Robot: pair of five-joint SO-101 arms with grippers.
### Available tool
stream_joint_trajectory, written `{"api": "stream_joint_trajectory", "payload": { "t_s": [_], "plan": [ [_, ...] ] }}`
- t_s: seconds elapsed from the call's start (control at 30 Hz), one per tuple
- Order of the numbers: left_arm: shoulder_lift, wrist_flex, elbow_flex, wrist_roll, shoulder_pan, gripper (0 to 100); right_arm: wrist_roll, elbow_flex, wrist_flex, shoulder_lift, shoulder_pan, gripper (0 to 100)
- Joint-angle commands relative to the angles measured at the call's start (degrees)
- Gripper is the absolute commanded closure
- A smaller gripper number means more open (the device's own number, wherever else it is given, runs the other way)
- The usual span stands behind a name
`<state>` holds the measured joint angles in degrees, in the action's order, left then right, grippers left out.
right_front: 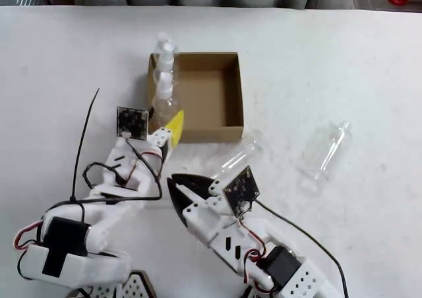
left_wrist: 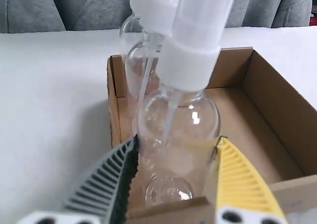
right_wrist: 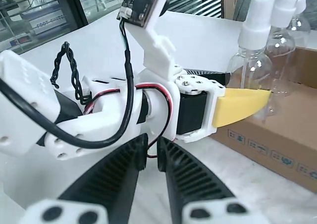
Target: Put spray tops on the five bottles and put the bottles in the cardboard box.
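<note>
The cardboard box (right_front: 210, 97) stands mid-table. Three clear bottles with white spray tops stand along its left wall. My left gripper (left_wrist: 173, 184) is shut low on the nearest spray bottle (left_wrist: 178, 120), its grey finger and yellow finger (left_wrist: 237, 179) pressing the bottle's sides just inside the box's near corner. From above, that left gripper (right_front: 168, 132) sits at the box's front-left corner. Two topless bottles lie on the table: one (right_front: 241, 156) just before the box, another (right_front: 326, 153) farther right. My right gripper (right_wrist: 152, 147) is shut and empty, close to the right of the left arm.
The right gripper (right_front: 175, 184) lies low on the table between the left arm's wrist and the nearer lying bottle. Red and black cables trail over both arms. The box's wall (left_wrist: 277, 100) rises on the right of the held bottle. Open table stretches to the far right.
</note>
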<state>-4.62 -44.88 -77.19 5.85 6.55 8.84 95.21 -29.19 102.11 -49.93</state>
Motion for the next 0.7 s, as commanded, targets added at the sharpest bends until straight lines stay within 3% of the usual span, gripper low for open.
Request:
{"api": "stream_joint_trajectory", "payload": {
  "t_s": [0.0, 0.27, 0.67],
  "plan": [
    [-0.7, 0.4, 0.4, -0.3, -0.6, 77, -0.7, -2.2, -0.5, 0.7, 0.5, 98.2],
    [-0.8, 0.4, 0.4, 1.8, -0.6, 69, -0.7, -2.2, -0.5, 0.7, 0.5, 98.2],
    [-0.8, 0.4, 1.1, 2.2, -1.1, 68, -0.7, -2.2, -0.4, 0.7, 0.5, 98.1]
  ]
}}
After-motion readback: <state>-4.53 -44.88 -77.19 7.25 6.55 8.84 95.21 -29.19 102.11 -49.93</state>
